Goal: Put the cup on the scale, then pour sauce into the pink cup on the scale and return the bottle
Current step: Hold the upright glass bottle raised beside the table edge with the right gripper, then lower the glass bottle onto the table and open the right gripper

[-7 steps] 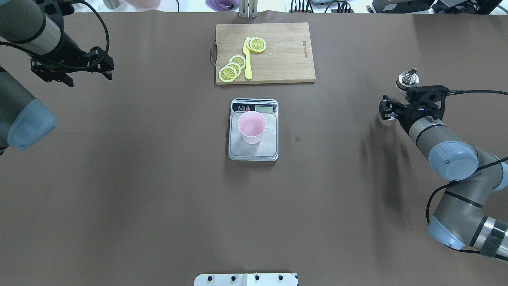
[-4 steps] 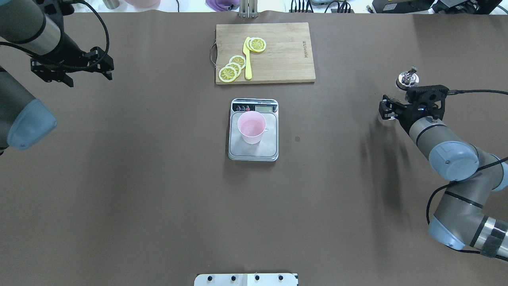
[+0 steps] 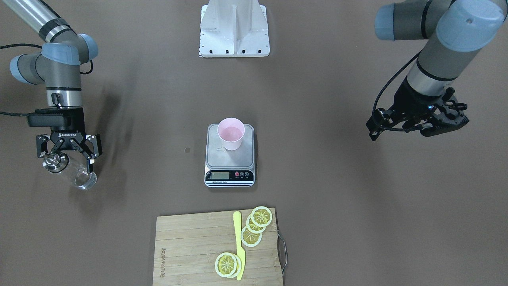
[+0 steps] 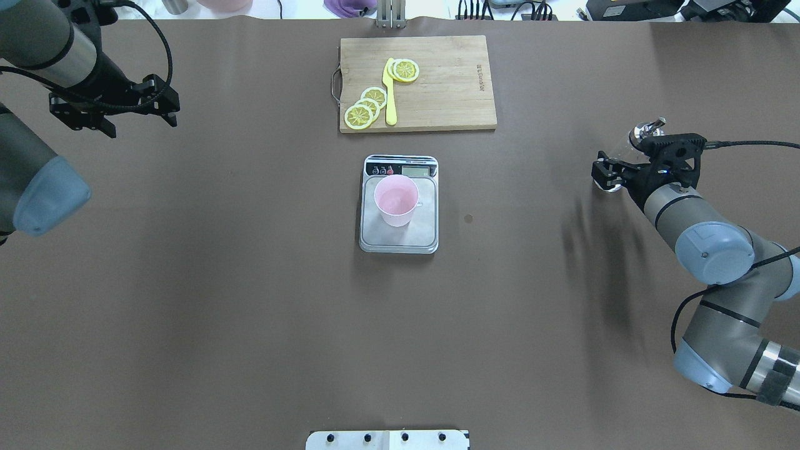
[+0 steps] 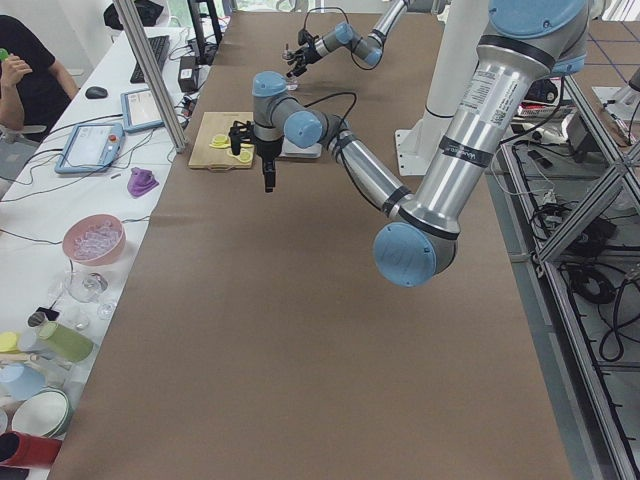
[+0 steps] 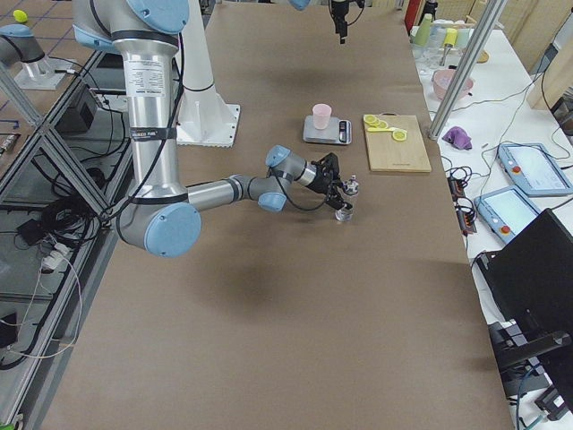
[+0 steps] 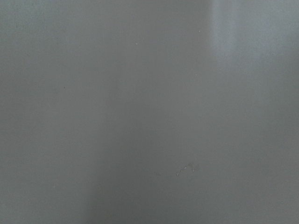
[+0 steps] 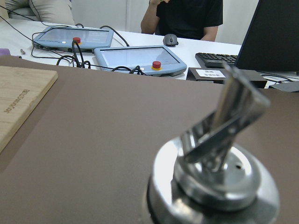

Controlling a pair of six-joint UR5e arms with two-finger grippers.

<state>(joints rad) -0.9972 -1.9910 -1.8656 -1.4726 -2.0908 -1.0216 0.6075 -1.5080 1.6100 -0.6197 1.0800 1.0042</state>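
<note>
Counting the task items, how many of each appear? (Student)

One cup (image 3: 231, 134), one scale (image 3: 229, 161) and one bottle (image 3: 77, 176). The cup stands upright near the middle of the scale's steel platform. The scale lies mid-table with its display turned away from the robot. The bottle is well apart from both, over the robot's right side of the table (image 3: 341, 222). (Tutor)

And the two grippers? (Student)

The right gripper (image 3: 67, 162) is opening around the bottle, with one finger on each side of it. Its wrist view shows the one metal cap (image 8: 215, 186) and its single tilted spout (image 8: 233, 116). Whether the bottle's base touches the table cannot be told. The left gripper (image 4: 169, 103) carries nothing and hangs over the table's left side, well apart from the scale. Its fingers are spread, and its wrist view shows only blank grey. (Tutor)

What else can be counted? (Student)

One wooden board (image 3: 186, 246) lies beyond the scale from the robot, apart from it. On the board lie one yellow knife (image 3: 238, 246) and, as far as the overlaps allow a count, five lemon slices (image 3: 262, 216). Three of them overlap in a row on one side of the knife, and two are stacked on the other side. One dark spot (image 3: 187, 150) marks the table near the scale (Tutor)
</note>
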